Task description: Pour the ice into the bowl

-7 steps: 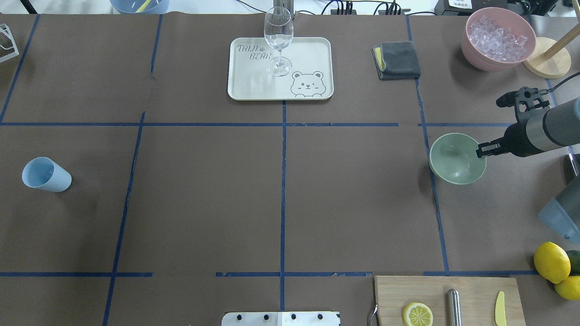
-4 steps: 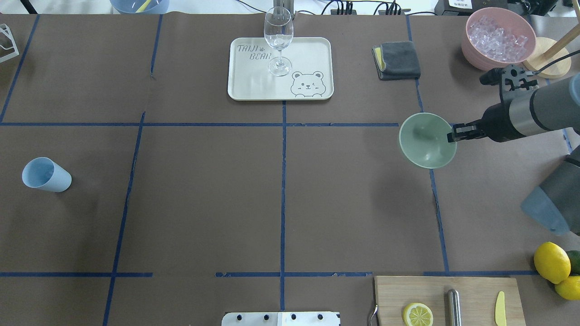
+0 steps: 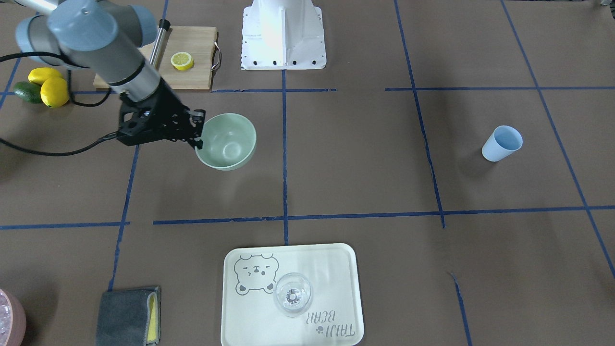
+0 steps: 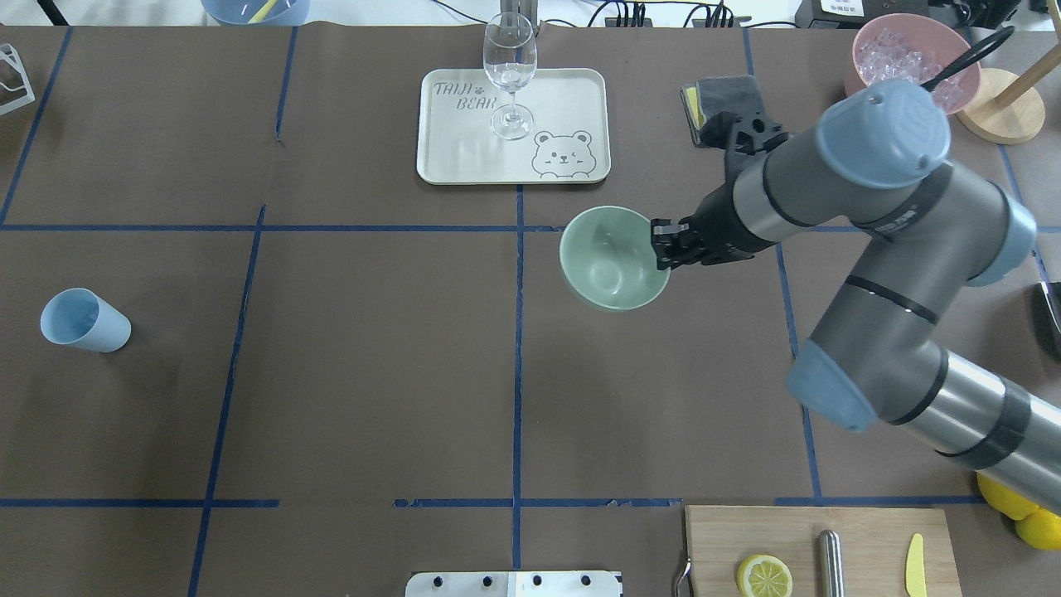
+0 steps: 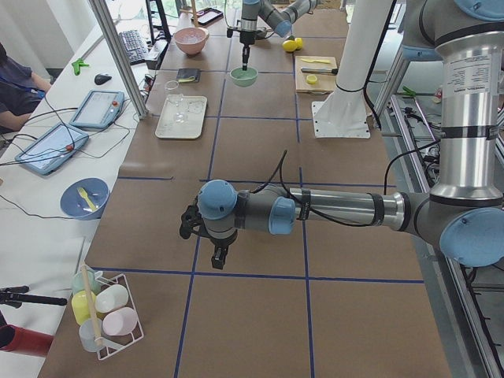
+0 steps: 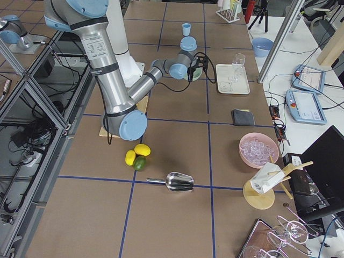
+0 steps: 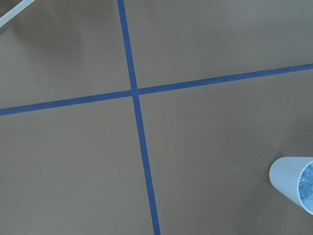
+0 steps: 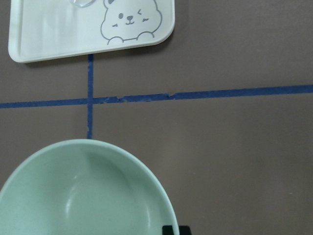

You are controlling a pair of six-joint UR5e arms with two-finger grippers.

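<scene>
My right gripper is shut on the right rim of the pale mint-green bowl, which is empty and held near the table's middle, just below the tray. The front-facing view shows the same grip on the bowl. The bowl fills the lower left of the right wrist view. A light blue cup stands at the far left, and clear ice glints inside it in the left wrist view. My left gripper shows only in the exterior left view, pointing down over bare table, and I cannot tell its state.
A cream tray carries a wine glass at the back centre. Also here are a grey cloth, a pink bowl of ice pieces, a cutting board with a lemon half, and a metal scoop.
My right arm has swung left with the green bowl, carrying it from the right side of the table to just right of the centre line.
</scene>
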